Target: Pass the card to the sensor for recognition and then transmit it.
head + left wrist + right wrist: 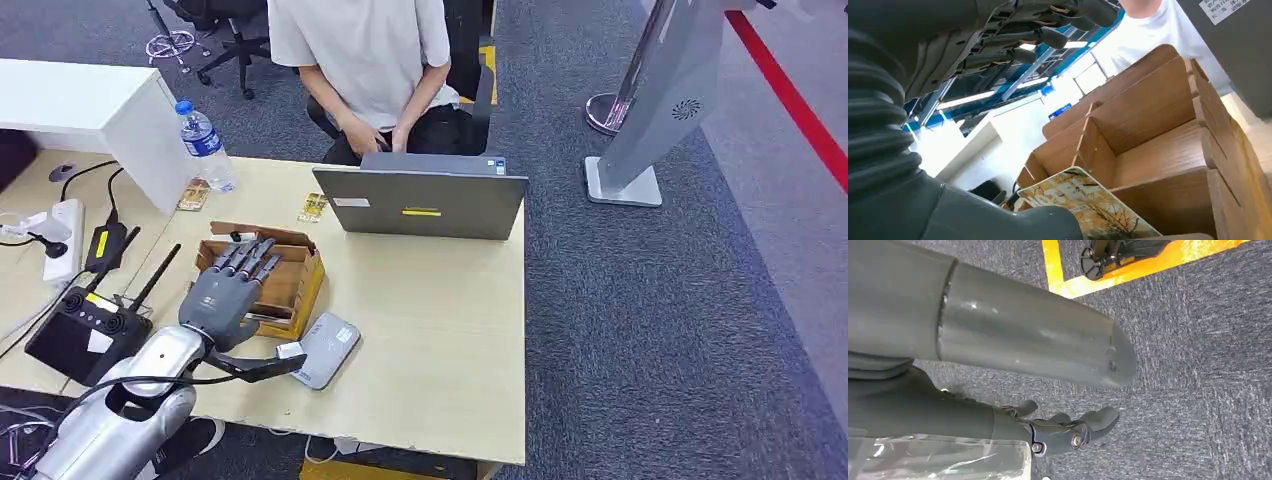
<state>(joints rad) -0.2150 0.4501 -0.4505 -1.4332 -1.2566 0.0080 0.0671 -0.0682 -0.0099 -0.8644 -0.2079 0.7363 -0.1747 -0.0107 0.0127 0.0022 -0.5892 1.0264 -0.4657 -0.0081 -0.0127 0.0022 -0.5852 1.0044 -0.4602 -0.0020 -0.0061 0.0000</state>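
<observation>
My left hand (232,288) hovers over a wooden card box (297,283) on the table, its fingers stretched out across the box and holding nothing. In the left wrist view the hand (938,55) spreads above the box's slots (1153,115). A card (1088,205) printed with a yellow-brown tree pattern leans in the nearest slot, just beyond my thumb (998,222). The grey card sensor (328,348) lies flat on the table right of the box. My right hand (1013,350) hangs over the carpet with its fingers (1073,432) loose and nothing in it.
A grey laptop (430,200) stands at the table's far edge with a person (370,60) seated behind it. A water bottle (206,143) and two loose cards (313,207) lie at the back left. A black controller (85,330) and cables sit to my left.
</observation>
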